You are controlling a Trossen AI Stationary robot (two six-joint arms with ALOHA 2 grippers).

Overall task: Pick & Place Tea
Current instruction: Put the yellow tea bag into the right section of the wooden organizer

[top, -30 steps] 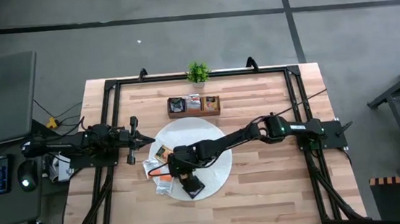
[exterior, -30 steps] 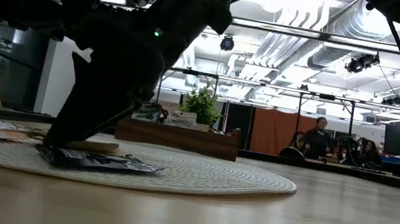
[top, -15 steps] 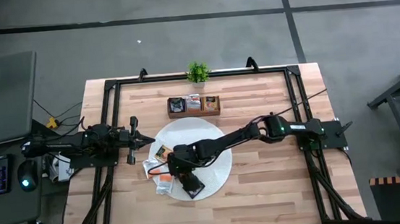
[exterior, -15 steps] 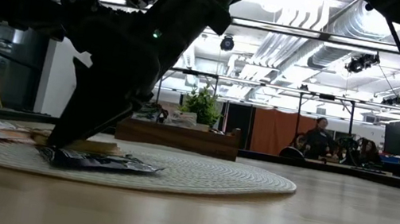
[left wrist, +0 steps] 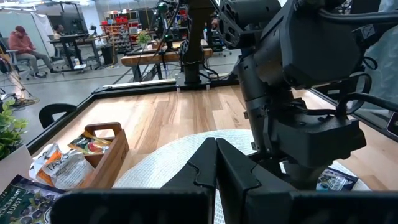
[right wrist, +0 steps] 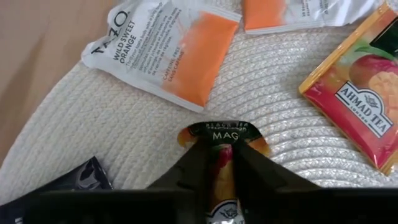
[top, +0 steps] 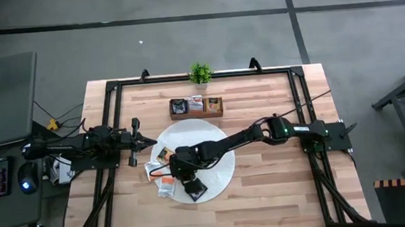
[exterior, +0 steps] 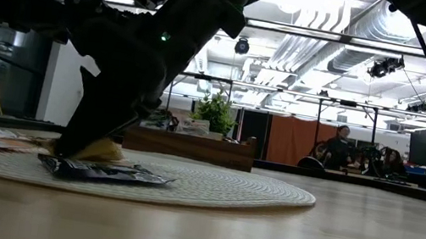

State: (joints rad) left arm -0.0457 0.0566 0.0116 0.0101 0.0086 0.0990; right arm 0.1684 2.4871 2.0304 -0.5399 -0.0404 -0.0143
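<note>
low over the round mat [top: 212, 138], right gripper [right wrist: 222, 155] reaches down; fingers pinch an orange tea sachet [right wrist: 222, 138]; left gripper [left wrist: 214, 163] closed, idle.

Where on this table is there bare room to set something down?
Bare wood lies along the near edge of the light wooden table, and to the right of the round white woven mat. It is crowded on the mat's left, where tea sachets cluster around the right gripper.

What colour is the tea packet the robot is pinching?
Yellow-orange with a black top, seen best in the right wrist view.
</note>
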